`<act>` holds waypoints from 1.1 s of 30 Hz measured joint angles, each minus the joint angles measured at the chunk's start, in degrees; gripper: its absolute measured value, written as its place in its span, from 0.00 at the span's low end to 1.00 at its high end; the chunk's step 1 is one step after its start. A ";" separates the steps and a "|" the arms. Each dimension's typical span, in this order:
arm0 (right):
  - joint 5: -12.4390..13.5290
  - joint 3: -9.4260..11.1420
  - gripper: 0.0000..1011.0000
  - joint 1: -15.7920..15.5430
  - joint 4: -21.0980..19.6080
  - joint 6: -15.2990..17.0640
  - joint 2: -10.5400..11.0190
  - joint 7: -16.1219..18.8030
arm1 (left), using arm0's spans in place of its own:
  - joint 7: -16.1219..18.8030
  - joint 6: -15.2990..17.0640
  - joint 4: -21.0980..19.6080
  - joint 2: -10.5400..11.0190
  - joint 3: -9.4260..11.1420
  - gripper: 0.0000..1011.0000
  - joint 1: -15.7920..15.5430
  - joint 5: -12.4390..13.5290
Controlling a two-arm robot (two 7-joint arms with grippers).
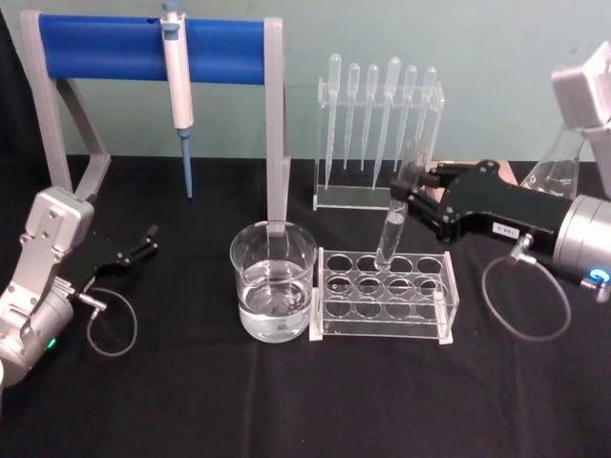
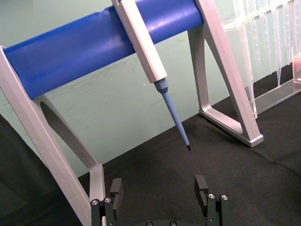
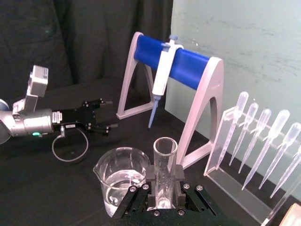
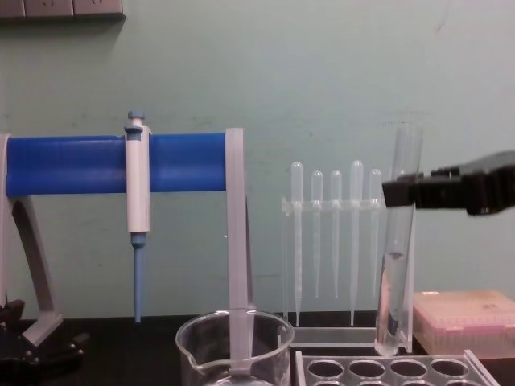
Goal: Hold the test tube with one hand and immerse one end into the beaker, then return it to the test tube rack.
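Observation:
The test tube is a clear glass tube leaning slightly, and my right gripper is shut on its upper part. Its rounded bottom hovers at the top of a back-row hole of the clear tube rack. From the side, the test tube hangs just above the rack with the right gripper clamped around it. In the right wrist view the test tube stands between the fingers. The beaker, part full of clear liquid, stands left of the rack. My left gripper rests open at the far left.
A grey stand with a blue bar holds a hanging pipettor behind the beaker. A clear rack of plastic pipettes stands behind the tube rack. A glass flask is at the right, with a pink box close by.

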 joint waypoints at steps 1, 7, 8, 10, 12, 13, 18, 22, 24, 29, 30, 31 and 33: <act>0.20 0.01 0.22 0.26 -0.14 0.27 0.11 -0.01 | 0.00 0.00 0.00 0.00 0.00 0.99 0.00 0.00; 1.96 0.13 0.22 2.03 -0.59 2.09 0.54 -0.36 | 0.00 0.00 0.00 0.00 0.00 0.99 0.00 0.00; 2.19 0.12 0.22 2.22 -0.59 2.32 0.58 -0.42 | 0.00 0.00 0.00 0.00 0.00 0.99 0.00 0.00; 2.76 -0.04 0.22 2.84 -0.58 2.94 0.69 -0.61 | 0.00 0.00 0.00 0.00 0.00 0.99 0.00 0.00; 3.02 -0.31 0.22 3.29 -0.57 3.28 0.78 -0.66 | 0.00 0.00 0.00 0.00 0.00 0.99 0.00 0.00; 3.32 -0.58 0.22 3.70 -0.57 3.66 0.82 -0.68 | 0.00 0.00 0.00 0.00 0.00 0.99 0.00 0.00; 3.63 -0.82 0.22 4.01 -0.56 4.06 0.86 -0.70 | 0.00 0.00 0.00 0.00 0.00 0.99 0.00 0.00; 3.55 -0.74 0.22 3.87 -0.53 3.93 0.83 -0.72 | 0.00 0.00 0.00 0.00 0.00 0.99 0.00 0.00; 3.49 -0.71 0.22 3.81 -0.53 3.88 0.82 -0.72 | 0.00 0.00 0.00 0.00 0.00 0.99 0.00 0.00; 3.39 -0.62 0.22 3.71 -0.49 3.74 0.80 -0.75 | 0.00 0.00 0.00 0.00 0.00 0.99 0.00 0.00; 3.38 -0.61 0.22 3.69 -0.49 3.72 0.79 -0.76 | 0.00 0.00 0.00 0.00 0.00 0.99 0.00 0.00; 3.37 -0.60 0.22 3.68 -0.48 3.70 0.79 -0.76 | 0.00 0.00 0.00 0.00 0.00 0.99 0.00 0.00; 3.33 -0.59 0.22 3.65 -0.47 3.66 0.79 -0.77 | 0.00 0.00 0.00 0.00 0.00 0.99 0.00 0.00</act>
